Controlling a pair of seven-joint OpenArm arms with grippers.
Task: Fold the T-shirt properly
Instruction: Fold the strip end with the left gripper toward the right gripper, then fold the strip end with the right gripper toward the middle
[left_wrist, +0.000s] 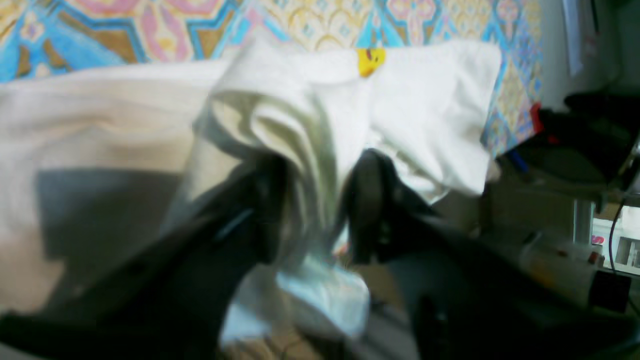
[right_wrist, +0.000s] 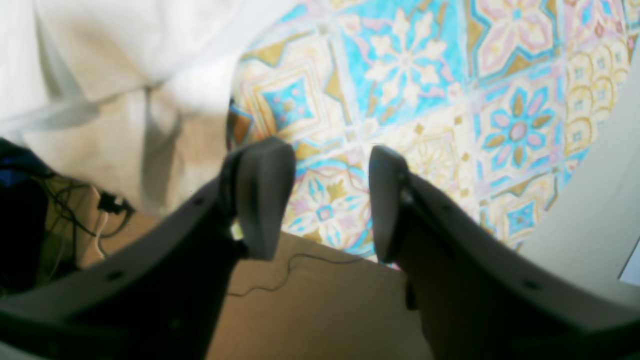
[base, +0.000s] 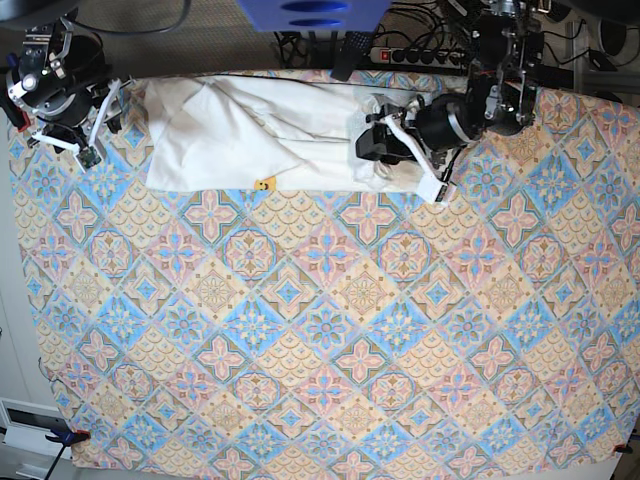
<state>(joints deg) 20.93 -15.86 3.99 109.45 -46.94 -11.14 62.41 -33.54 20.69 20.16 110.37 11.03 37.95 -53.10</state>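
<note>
Left wrist view: my left end effector (left_wrist: 312, 210) has its jaws apart around a bunched fold of T-shirt (left_wrist: 280, 125); it may snag when I retreat. Right end effector (right_wrist: 325, 200) stands apart, empty, over the desk (base: 330, 330). The shirt lies at 12 o'clock, a small yellow print showing at its edge.

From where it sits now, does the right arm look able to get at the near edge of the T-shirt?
Probably yes. The right gripper is open and empty over bare patterned cloth, with the T-shirt just beside it and nothing in between. The left gripper is at the far end.
</note>
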